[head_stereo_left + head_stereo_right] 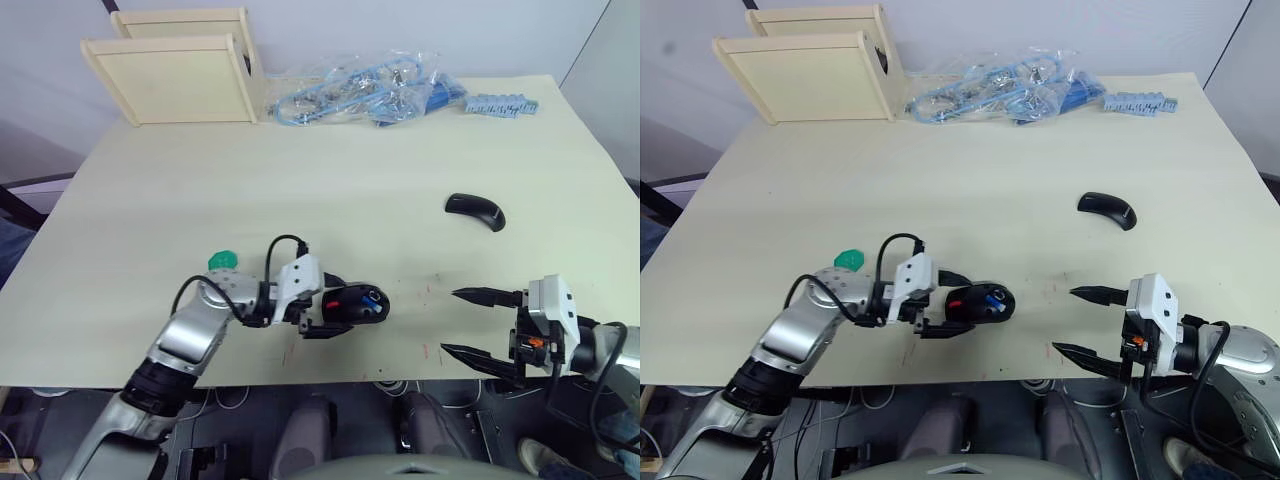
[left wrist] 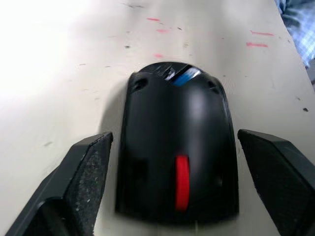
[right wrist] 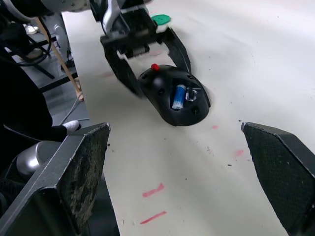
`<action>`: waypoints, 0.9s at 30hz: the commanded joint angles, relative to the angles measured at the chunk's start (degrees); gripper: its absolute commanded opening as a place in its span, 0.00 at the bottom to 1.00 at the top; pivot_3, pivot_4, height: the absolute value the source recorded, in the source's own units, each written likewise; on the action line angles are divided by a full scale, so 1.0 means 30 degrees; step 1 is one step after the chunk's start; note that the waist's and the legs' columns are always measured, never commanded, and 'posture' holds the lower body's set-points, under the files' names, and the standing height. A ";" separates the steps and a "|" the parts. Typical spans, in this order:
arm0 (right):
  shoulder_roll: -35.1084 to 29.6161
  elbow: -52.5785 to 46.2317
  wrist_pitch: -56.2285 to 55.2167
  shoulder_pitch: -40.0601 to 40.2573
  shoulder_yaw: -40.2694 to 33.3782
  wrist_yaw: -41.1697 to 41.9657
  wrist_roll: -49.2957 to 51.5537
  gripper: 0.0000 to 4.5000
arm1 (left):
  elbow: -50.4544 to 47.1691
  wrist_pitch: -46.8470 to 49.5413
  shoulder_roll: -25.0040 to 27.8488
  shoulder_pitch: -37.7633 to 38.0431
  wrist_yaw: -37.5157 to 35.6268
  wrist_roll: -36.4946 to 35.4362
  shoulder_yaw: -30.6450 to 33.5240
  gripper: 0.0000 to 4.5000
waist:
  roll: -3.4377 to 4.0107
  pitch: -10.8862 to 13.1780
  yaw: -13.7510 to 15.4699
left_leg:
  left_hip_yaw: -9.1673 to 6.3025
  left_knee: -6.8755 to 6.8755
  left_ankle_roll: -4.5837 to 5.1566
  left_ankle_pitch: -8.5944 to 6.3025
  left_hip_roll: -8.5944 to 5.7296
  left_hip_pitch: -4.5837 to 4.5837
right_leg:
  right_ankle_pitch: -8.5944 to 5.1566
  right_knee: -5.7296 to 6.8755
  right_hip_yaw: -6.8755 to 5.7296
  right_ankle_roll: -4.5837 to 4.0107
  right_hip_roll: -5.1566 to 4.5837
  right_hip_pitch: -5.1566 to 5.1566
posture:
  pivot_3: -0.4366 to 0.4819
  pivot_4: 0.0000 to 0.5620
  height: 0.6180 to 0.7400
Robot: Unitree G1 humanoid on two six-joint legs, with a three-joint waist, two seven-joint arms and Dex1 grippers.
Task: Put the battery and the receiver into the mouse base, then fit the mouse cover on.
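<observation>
The mouse base lies near the table's front edge, a black oval with a red part at its near end. The blue-and-white battery sits inside it, at the end away from my left arm. My left gripper is open and straddles the base's red end, one finger on each side with a gap to the shell. The mouse cover, a glossy black arch, lies alone farther back on the right. My right gripper is open and empty, right of the base. The receiver is hidden.
A small green disc lies just behind my left forearm. Two wooden boxes stand at the back left. Clear bags of blue parts and a blue strip lie along the back edge. The table's front edge is close.
</observation>
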 commanded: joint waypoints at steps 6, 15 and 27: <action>0.0017 0.0059 -0.0709 0.0218 -0.0753 -0.0048 0.0047 1.00 | -0.2431 0.0501 0.1508 0.2854 -0.0687 -0.3712 0.4274 0.99 | -0.0004 0.0013 0.0022 | -0.0004 0.0000 -0.0002 -0.0001 0.0002 -0.0007 | -0.0001 -0.0010 -0.0002 0.0000 -0.0005 -0.0001 | 0.48 0.27 1.00; 0.0589 0.1304 -0.0841 -0.0227 -0.1121 -0.0824 0.0057 1.00 | -0.8692 0.3760 0.0993 0.7860 0.2606 -0.9063 0.9462 0.99 | -0.0039 0.0071 0.0035 | -0.0032 -0.0012 -0.0004 -0.0003 0.0068 0.0008 | 0.0000 -0.0014 0.0038 0.0001 -0.0017 -0.0004 | 0.48 0.27 1.00; -0.0056 0.4329 0.1851 -0.5151 -0.1446 -0.3399 0.0098 1.00 | -0.8362 0.2849 0.0849 1.0309 0.1538 -1.2260 1.3781 0.99 | -0.0025 0.0086 0.0050 | 0.0060 -0.0017 -0.0005 -0.0003 0.0016 0.0014 | -0.0003 -0.0033 0.0050 -0.0011 0.0001 -0.0004 | 0.48 0.27 1.00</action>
